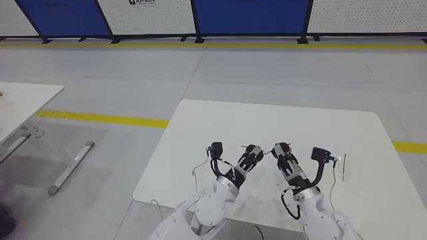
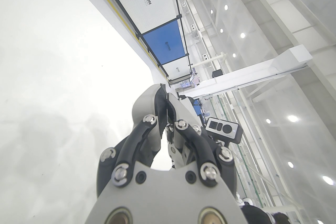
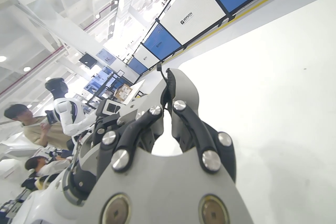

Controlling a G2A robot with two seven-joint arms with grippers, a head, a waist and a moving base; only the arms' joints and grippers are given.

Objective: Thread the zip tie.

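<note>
The left gripper (image 1: 253, 152) and right gripper (image 1: 277, 151) are set side by side, close together, above the near half of the table (image 1: 300, 123). The zip tie (image 3: 163, 76) is pinched in both.

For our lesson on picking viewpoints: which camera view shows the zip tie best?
The right wrist view: the zip tie sticks out past the right tool, its head clear. The left wrist view shows a thin strip edge-on in the left tool. In the top view it is too small to tell.
</note>
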